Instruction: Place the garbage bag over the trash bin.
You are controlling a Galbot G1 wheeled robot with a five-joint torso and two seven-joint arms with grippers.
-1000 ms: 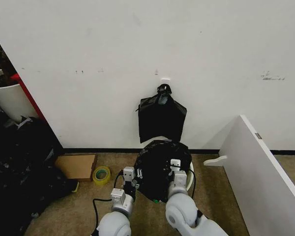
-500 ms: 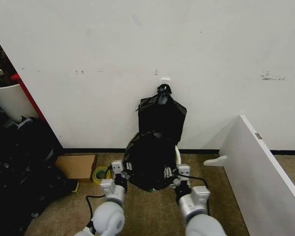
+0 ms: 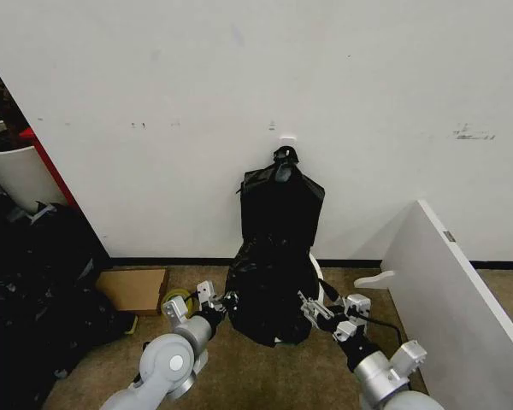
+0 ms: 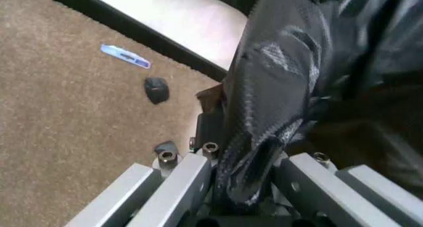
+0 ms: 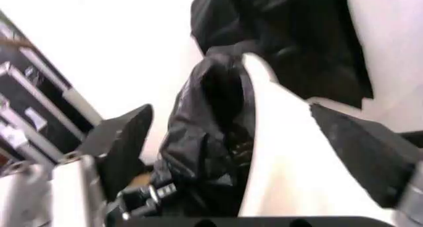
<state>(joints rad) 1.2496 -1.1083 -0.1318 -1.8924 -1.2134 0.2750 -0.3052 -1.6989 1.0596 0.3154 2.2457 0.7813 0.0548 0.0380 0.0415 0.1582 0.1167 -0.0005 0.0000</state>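
Already the thin, glossy, crinkled black garbage bag [image 3: 269, 290] is draped over most of the small round white plastic trash bin [image 3: 315, 272]; its right rim remains uncovered. The left gripper [image 3: 218, 304] has its jaws clamped on the bag's left edge, while the right gripper [image 3: 315, 312] has its jaws spread, holding nothing.

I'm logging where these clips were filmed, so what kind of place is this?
Probably a back corner of an office or storeroom: a scuffed white wall with dark baseboard, brown carpet, a cardboard box and piled black bags. Only the left gripper holds the garbage bag at the trash bin.
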